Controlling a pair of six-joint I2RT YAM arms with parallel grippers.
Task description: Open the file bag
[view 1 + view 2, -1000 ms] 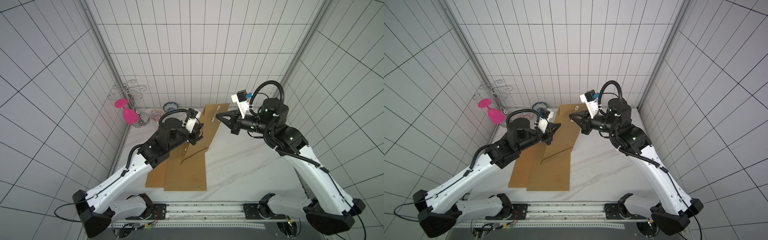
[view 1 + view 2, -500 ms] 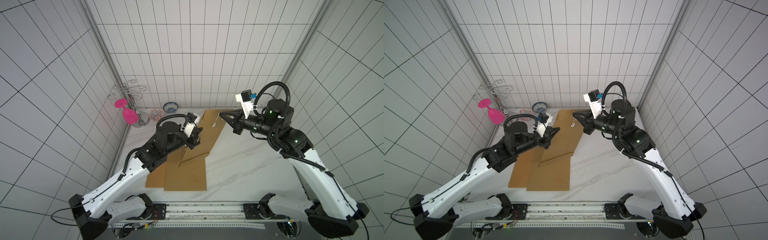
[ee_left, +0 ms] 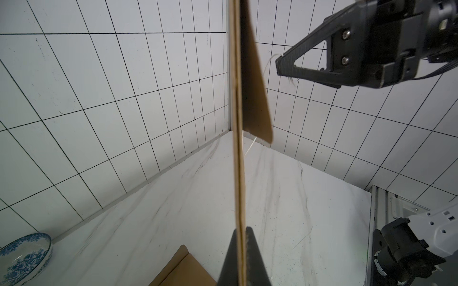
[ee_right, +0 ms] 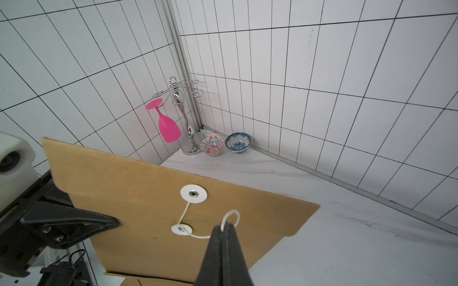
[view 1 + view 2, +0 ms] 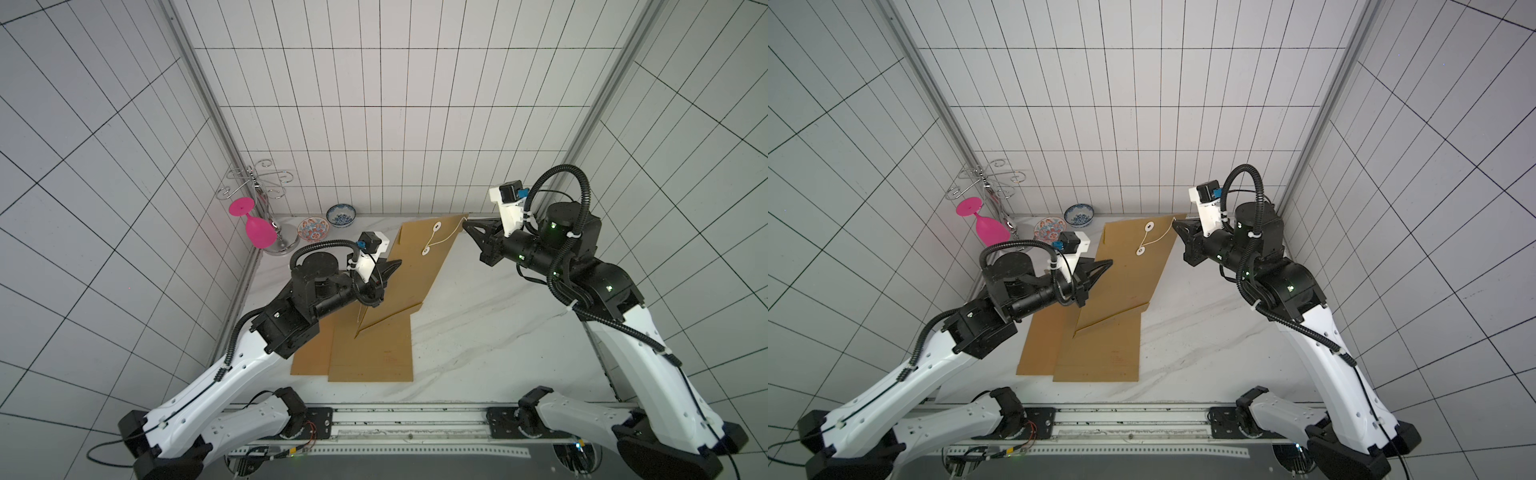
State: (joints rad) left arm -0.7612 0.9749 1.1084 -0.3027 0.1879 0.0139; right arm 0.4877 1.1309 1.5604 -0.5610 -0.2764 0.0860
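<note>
Two grippers are on the job, both clamped tight. The left gripper [image 5: 397,262] has its jaws closed on the long left edge of the bag [image 5: 419,266] and holds it off the table [image 5: 478,332]. The bag slants from near the middle of the table up toward the back wall. The left wrist view shows the bag edge-on between the two black fingers [image 3: 230,250], with the flap [image 3: 255,86] at its far end angling away from the body.

Over on the other side, the right gripper [image 5: 464,222] sits just off the bag's far right corner, jaws pressed together on the white string [image 4: 198,236]. A small loop of string pokes out past the fingertips. The string runs from the upper disc [image 4: 193,194] down to the lower disc [image 4: 181,229], then out to the pinch.

Under the raised bag, two more brown envelopes [image 5: 374,353] lie flat on the marble, overlapping. I cannot tell whether the held bag's near end touches them.

Back in the far left corner, a pink glass [image 5: 257,232] hangs upside down from a wire rack [image 5: 259,187], and two patterned bowls [image 5: 312,228] sit beside its base.
</note>
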